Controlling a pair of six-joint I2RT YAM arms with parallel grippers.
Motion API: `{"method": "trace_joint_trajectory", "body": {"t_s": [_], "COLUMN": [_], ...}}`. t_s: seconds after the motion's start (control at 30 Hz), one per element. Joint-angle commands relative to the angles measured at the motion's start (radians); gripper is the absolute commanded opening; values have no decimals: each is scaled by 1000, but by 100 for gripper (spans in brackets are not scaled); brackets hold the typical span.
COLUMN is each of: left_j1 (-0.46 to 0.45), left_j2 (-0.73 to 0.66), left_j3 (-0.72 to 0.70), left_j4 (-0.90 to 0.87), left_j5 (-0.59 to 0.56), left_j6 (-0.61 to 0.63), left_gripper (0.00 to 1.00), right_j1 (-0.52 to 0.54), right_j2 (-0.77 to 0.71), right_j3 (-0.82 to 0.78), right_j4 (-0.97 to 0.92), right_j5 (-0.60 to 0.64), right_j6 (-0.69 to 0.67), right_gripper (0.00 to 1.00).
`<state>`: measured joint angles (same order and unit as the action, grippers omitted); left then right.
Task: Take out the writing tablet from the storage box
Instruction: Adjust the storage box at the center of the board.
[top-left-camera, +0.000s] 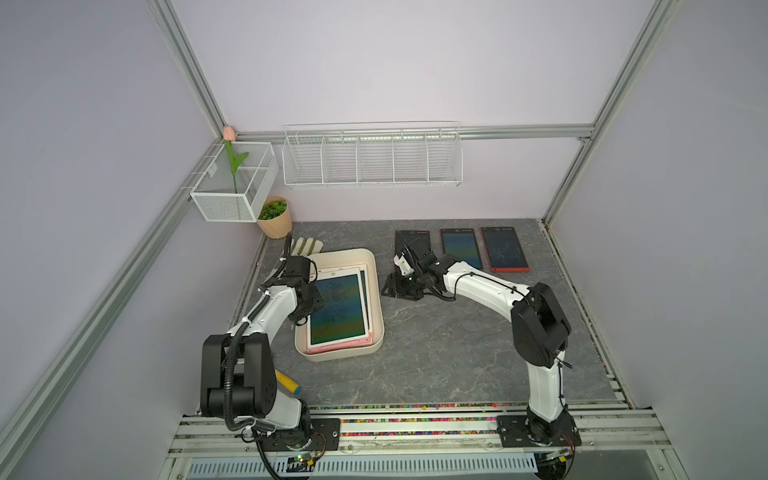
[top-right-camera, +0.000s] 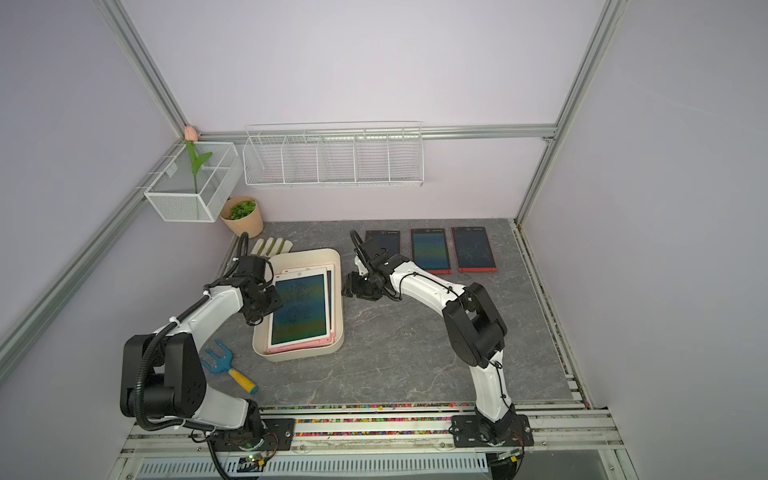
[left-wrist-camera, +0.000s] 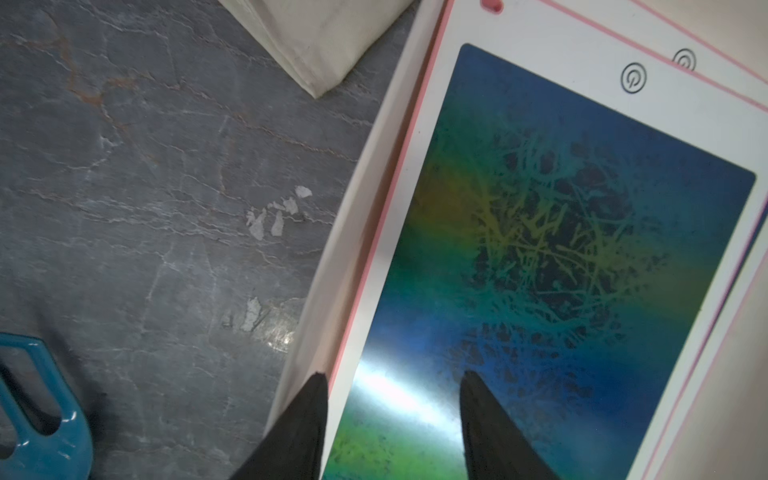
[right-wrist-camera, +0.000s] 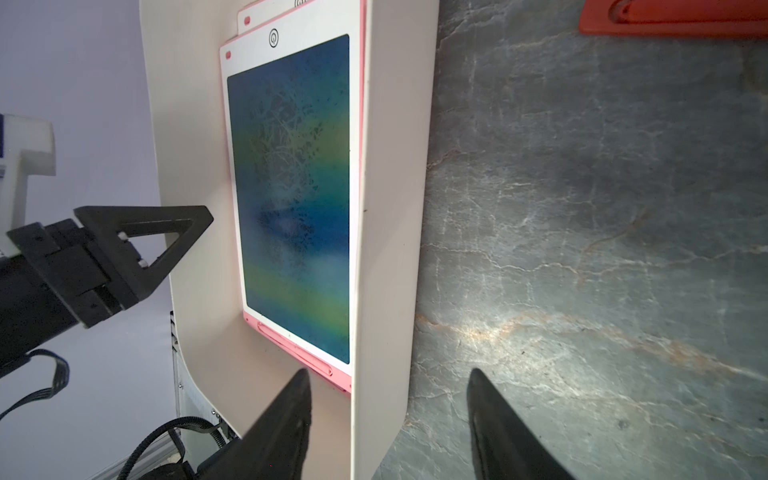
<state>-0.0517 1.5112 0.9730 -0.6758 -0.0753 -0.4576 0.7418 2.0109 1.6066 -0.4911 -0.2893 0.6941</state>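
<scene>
The storage box is a cream tub on the grey table, left of centre in both top views. Stacked white and pink writing tablets lie in it; the top writing tablet shows a blue-green screen. My left gripper hangs open over the tablet's left edge, one finger above the box wall and the other above the screen. On the other side, my right gripper is open astride the box's right wall, one finger inside and one over the table. Neither holds anything.
Three tablets lie flat at the back right: a black one and two red-framed ones. A plant pot and gloves sit behind the box. A blue garden fork lies beside the left arm. Wire baskets hang on the walls.
</scene>
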Motion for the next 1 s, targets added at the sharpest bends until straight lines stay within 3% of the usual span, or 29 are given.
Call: {"method": "trace_joint_trajectory", "body": {"t_s": [0.0, 0.43, 0.87, 0.97], "left_j1": [6, 5, 4, 5], "left_j2": [36, 143, 137, 144], "left_j3": [25, 29, 48, 53], "left_j4": [-5, 33, 22, 32], "left_j5": [-38, -79, -117, -77], "left_j6": [22, 13, 17, 13], "left_gripper": [54, 54, 55, 54], "right_j1": [11, 23, 37, 44], "right_j2": [24, 83, 95, 106], "right_j3": [26, 73, 90, 100], "right_j4": [12, -22, -12, -15], "right_j5": [-28, -47, -71, -73], "right_j6": [-29, -58, -62, -62], "right_gripper": [60, 58, 57, 57]}}
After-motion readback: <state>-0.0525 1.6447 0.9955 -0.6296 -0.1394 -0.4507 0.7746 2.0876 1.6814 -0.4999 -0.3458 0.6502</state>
